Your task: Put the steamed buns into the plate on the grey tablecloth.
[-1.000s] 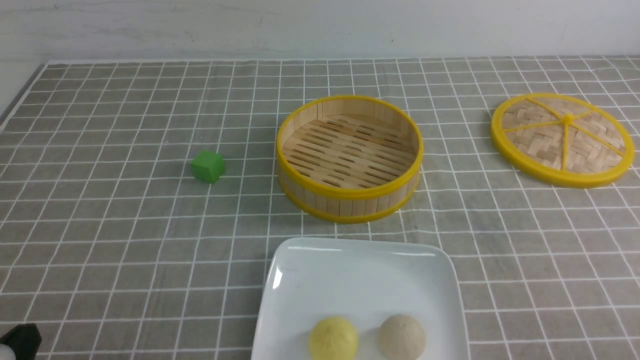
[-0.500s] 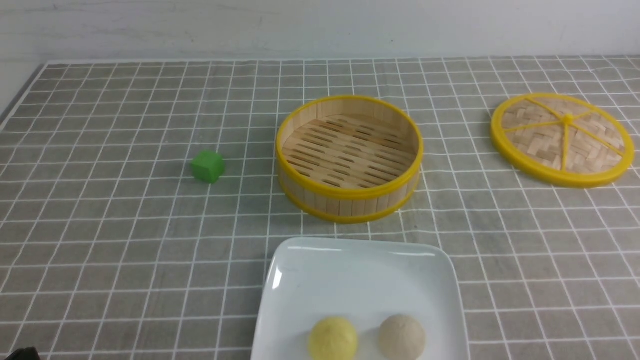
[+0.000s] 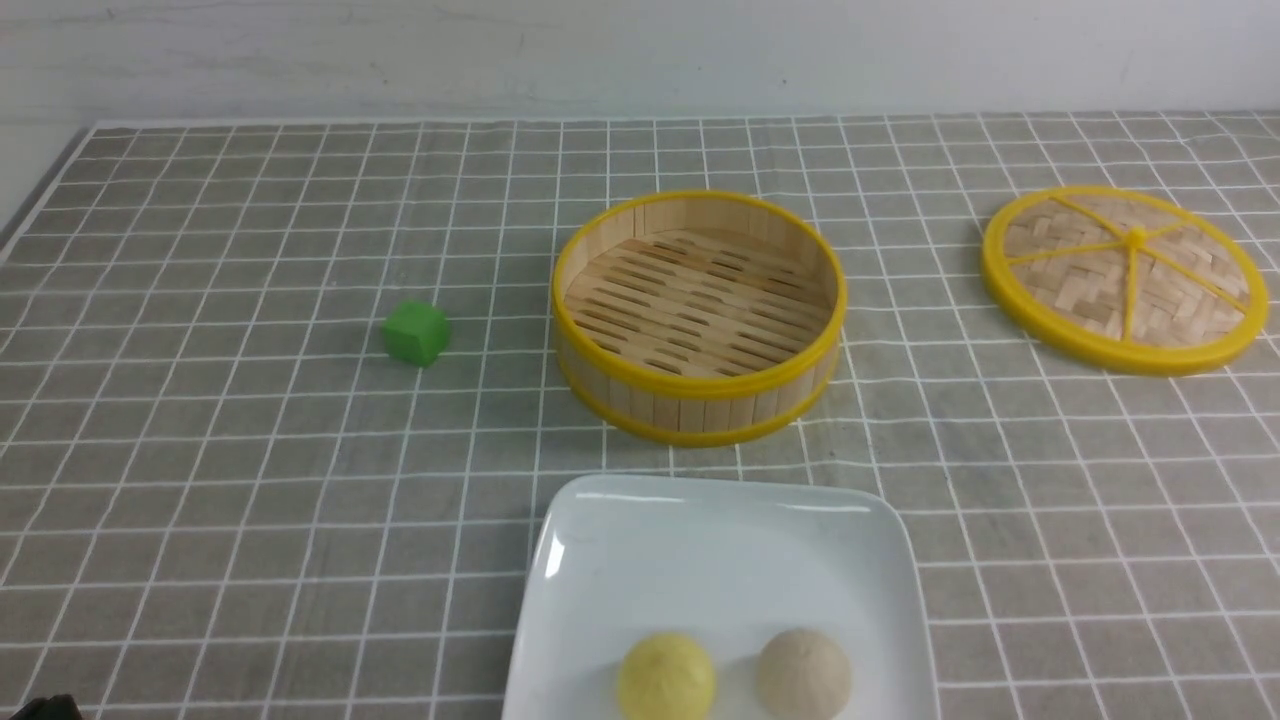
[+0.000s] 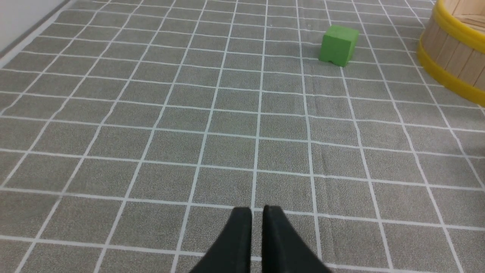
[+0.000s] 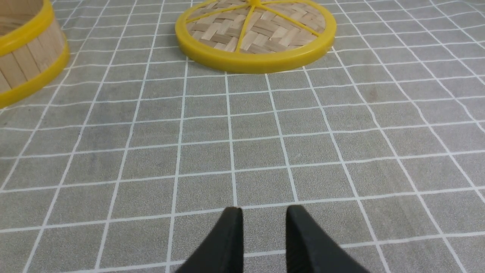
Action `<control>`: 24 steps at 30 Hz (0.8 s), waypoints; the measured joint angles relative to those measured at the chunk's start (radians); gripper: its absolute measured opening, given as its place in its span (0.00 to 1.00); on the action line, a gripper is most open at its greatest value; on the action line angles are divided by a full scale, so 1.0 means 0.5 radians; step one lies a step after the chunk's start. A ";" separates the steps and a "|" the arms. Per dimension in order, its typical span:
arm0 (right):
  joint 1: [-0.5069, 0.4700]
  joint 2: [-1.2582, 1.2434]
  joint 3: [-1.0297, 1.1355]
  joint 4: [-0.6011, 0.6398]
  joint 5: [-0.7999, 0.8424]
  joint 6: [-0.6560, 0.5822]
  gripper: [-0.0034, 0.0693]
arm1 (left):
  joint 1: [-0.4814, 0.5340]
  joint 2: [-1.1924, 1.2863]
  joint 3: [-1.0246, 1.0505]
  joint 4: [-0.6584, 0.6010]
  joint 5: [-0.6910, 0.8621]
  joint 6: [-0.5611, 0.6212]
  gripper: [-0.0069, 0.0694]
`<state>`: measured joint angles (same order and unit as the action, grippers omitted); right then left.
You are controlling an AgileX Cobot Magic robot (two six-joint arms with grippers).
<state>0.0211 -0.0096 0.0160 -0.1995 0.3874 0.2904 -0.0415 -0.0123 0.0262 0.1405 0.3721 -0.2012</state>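
Observation:
The pale yellow steamed bun (image 3: 666, 678) and the beige-white steamed bun (image 3: 803, 673) sit side by side at the near edge of the white square plate (image 3: 720, 540), which lies on the grey tablecloth (image 3: 250, 450). My left gripper (image 4: 257, 212) is shut and empty, low over bare cloth. Only a black corner of it (image 3: 40, 708) shows at the bottom left of the front view. My right gripper (image 5: 264, 212) is slightly open and empty over bare cloth. It is out of the front view. Neither wrist view shows the buns or the plate.
An empty bamboo steamer basket (image 3: 698, 315) stands behind the plate; it also shows in the left wrist view (image 4: 454, 57) and the right wrist view (image 5: 26, 64). Its woven lid (image 3: 1125, 278) lies at the far right. A green cube (image 3: 416, 332) sits left of the basket.
The black tip of my left gripper at the front view's bottom left corner has sunk lower, almost out of view. Buns, plate, basket and lid have not moved.

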 joint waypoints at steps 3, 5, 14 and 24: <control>0.000 0.000 0.000 0.000 0.000 0.000 0.32 | 0.000 0.000 0.000 0.000 0.000 0.000 0.19; 0.000 0.000 0.000 0.000 0.000 0.000 0.32 | 0.000 0.000 0.000 0.000 0.000 0.000 0.19; 0.000 0.000 0.000 0.000 0.000 0.000 0.34 | 0.000 0.000 0.000 0.002 0.000 0.000 0.20; 0.000 0.000 0.000 0.001 0.000 0.000 0.36 | 0.000 0.000 0.000 0.002 0.000 0.000 0.20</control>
<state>0.0211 -0.0096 0.0160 -0.1991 0.3874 0.2904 -0.0415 -0.0123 0.0262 0.1414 0.3721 -0.2012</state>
